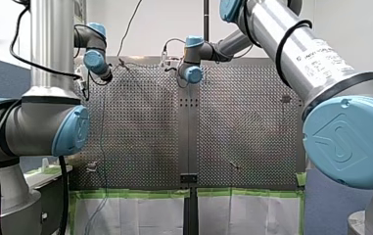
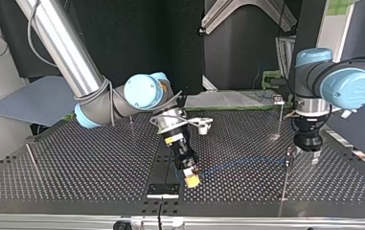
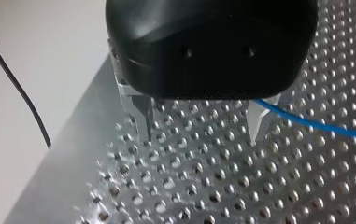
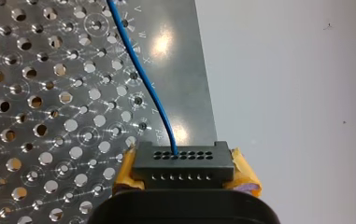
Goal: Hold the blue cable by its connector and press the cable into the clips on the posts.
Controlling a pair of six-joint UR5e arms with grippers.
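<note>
My right jaws grip the connector (image 4: 181, 161) at the top view's lower centre, and the blue cable (image 2: 237, 164) stretches rightward (almost level) toward the post (image 2: 284, 184) beside my open left jaws.

Soft blur, glare on table (image 4: 164, 39)

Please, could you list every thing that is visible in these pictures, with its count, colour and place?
perforated table: one, silver, under everything.
connector: one, black, clamped between yellow pads.
blue cable: one, blue, runs from the connector across the table.
posts: several, thin metal, standing on the table.
green tape: strips, green, table's near edge, front view.
my right gripper: one, yellow pads, shut on the connector.
my left gripper: one, black, metal fingers, open, beside the cable.
</note>
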